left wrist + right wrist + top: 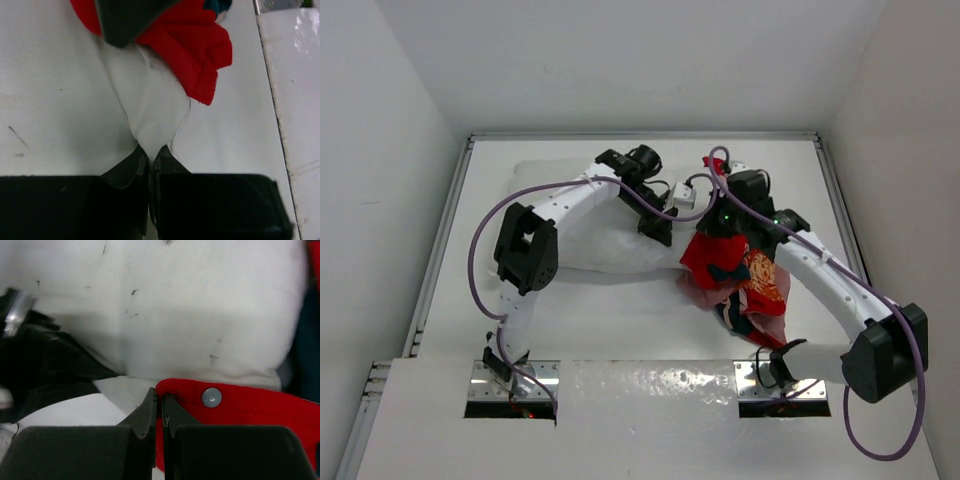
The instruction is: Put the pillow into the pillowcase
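We found the white table [620,320] boxed in by pale walls [400,150], with purple cables [473,265] looping off both arms. The left arm [565,205] lay across the pillow [605,245] and hid part of its top. The pillow rested at the far side of the table, its long axis running left to right. Its right end pointed towards the pillowcase [745,278], which was bunched in a red heap just beside that end. The left gripper [151,159] was pinched tight on a white corner of the pillow. The right gripper [160,402] was closed on the pillowcase's red hem, next to a grey snap [211,397]. The two grippers sat close together, crowding that corner.
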Available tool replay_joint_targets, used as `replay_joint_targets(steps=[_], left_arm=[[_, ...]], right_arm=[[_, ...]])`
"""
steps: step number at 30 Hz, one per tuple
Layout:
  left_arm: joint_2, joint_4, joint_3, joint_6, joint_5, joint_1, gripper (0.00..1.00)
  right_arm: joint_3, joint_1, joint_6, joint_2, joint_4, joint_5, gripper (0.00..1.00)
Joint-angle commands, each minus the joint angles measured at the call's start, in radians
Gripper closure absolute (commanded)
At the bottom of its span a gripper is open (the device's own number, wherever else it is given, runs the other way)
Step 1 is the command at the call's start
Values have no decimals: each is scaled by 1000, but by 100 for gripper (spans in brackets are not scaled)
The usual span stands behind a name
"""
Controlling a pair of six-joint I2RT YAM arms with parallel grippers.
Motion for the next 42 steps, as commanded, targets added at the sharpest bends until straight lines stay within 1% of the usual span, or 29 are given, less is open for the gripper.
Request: replay_joint_targets(steps=[1,2,3,4,5,6,7,9,11,12,14,15,16,17,18,19,20,21,22,23,24,25,30,33,35,41,42], left_arm=[[-25,-83,-97,73,80,-28,100],[-19,-72,-134,71,88,-28,100],[-17,-72,-147,72,84,-28,100],[-17,-75,-154,83,79,-26,100],[-17,-106,-159,97,62,-26,100],[-19,-124,-159,115,57,-22,100],[-23,-155,-159,143,59,-17,100],[-28,-178,-164,164,67,1,100],[-34,-190,-174,177,74,6,100],[-34,-189,-182,178,74,6,100],[-34,-157,-207,155,82,6,100],[-34,-138,-223,116,82,4,100],[-34,-103,-231,97,83,4,100],[-34,-89,-236,85,82,3,100],[-35,-77,-237,62,87,3,100],[-37,-63,-237,45,88,3,100],[-41,-39,-236,33,94,3,100],[-43,-28,-234,8,99,3,100],[-45,-17,-230,-6,97,3,100],[-45,1,-227,-26,93,3,100],[-45,6,-225,-32,91,3,100],[-45,12,-222,-38,84,3,100],[-32,14,-217,-52,80,3,100],[-28,17,-216,-59,80,3,100],[-25,20,-211,-64,76,3,100],[-20,17,-196,-70,74,3,100],[-19,17,-191,-72,73,3,100]], right_arm=[[-36,55,70,-10,82,7,100],[-66,55,90,-13,109,-77,100],[-70,55,101,-10,97,-110,100],[-62,50,92,-4,20,-127,94],[-24,44,60,12,-34,-117,73],[-4,23,46,13,-86,-98,46],[22,7,32,-3,-144,-87,1],[41,-63,10,-38,-165,-61,1],[82,-106,-2,-82,-179,-22,1],[99,-129,-31,-89,-183,24,1],[150,-141,-92,-73,-183,55,1],[168,-149,-111,-58,-171,60,1],[209,-152,-131,-40,-164,60,7],[231,-157,-169,-18,-157,65,18],[251,-166,-178,29,-153,80,34],[281,-177,-186,54,-128,104,54],[295,-190,-198,80,-113,100,85],[308,-206,-212,133,-98,89,85],[341,-209,-233,163,-78,66,80],[361,-207,-293,222,-84,46,71],[381,-209,-315,223,-84,25,68],[412,-209,-332,274,-97,17,66],[461,-209,-386,359,-88,-60,61],[484,-209,-384,399,-85,-89,61],[493,-209,-375,419,-88,-100,63],[438,-209,-355,444,-79,-126,64],[441,-209,-355,453,-88,-126,66]])
